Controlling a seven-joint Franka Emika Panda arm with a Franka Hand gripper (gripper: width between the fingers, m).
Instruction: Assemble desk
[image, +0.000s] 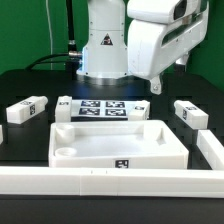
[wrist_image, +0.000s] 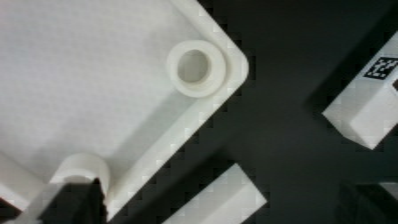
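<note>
Hand (image: 156, 88) is open and empty, hanging above the tray (image: 118, 140) near its far corner on the exterior view's right. In the wrist view I get two dark fingers (wrist_image: 71, 200) at the frame edge, so I read the wide jaws partly from nothing sitting between them.

The tray lies flat on the black tabletop (image: 30, 150), open side up, with its corner socket (wrist_image: 201, 67) right under the camera. No legs are fitted yet as far as I can see. One leg (image: 25, 108) lies well apart from the tray on the exterior view's left. A second leg (image: 190, 113) lies near the tray's right end, and the wrist view shows its tag (wrist_image: 365, 95). A smaller white piece (image: 68, 103) beyond the tray's far left corner is probably a leg too, but it's too small to tell. The marker board (image: 100, 108) sits just beyond the tray's far edge. The rail (image: 110, 182) runs along the tray's near side.

My read is that assembly is at the very start.

Risks from here:
- If I drop straight down, a finger could land on the tray's rim or socket, not beside it, and shove or tip the tray.
- The tray looks light on a smooth tabletop, so any side contact slides it and moves the socket.
- The second leg is close to the tray, so a reach for it could clip the tray's rim.
- An off-centre pinch on that leg could twist it.
</note>
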